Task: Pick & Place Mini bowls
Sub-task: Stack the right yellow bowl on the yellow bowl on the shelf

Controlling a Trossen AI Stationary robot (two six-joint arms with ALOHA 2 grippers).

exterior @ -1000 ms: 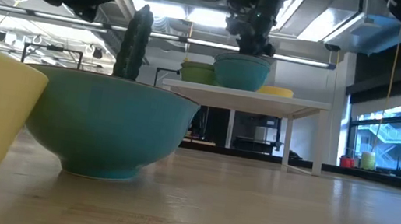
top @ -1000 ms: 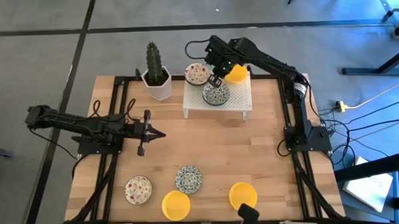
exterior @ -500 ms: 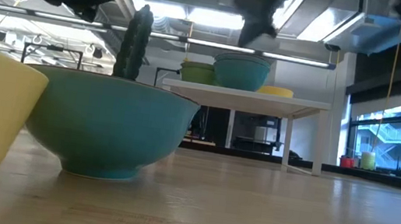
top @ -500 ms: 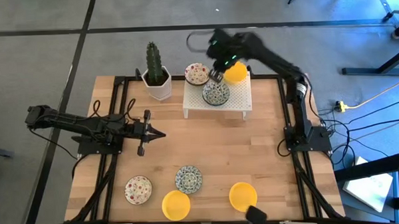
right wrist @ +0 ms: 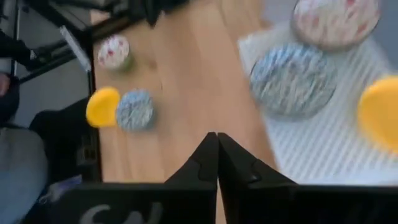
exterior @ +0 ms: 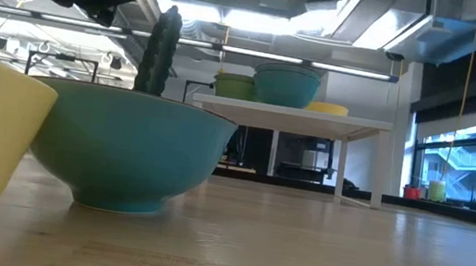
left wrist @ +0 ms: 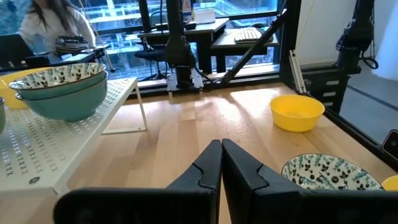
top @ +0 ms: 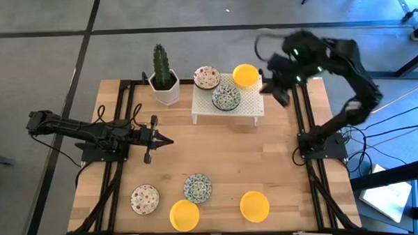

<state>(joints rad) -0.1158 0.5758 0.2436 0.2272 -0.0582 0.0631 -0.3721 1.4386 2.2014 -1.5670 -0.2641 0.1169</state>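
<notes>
A white perforated rack (top: 242, 111) at the table's far side carries a red-speckled mini bowl (top: 206, 77), a blue-green one (top: 226, 98) that looks nested in a second (left wrist: 59, 81), and a yellow one (top: 246, 75). Near the front edge sit a red-speckled bowl (top: 144, 199), a blue-green bowl (top: 197, 188) and two yellow bowls (top: 184, 215) (top: 254, 206). My right gripper (top: 278, 95) hangs shut and empty, high above the table just right of the rack. My left gripper (top: 164, 141) is shut and empty over the table's left middle, pointing level toward the right.
A cactus in a white pot (top: 165, 87) stands left of the rack. Bare wood (top: 231, 155) lies between the rack and the front row of bowls. Black frame rails (top: 308, 128) run along both side edges. A person sits beyond the table (left wrist: 53, 25).
My right gripper has risen from just above the blue-green bowl on the rack and swung toward the table's right edge, tipping up toward level, fingers still shut. The bowls on the rack stay where they were.
</notes>
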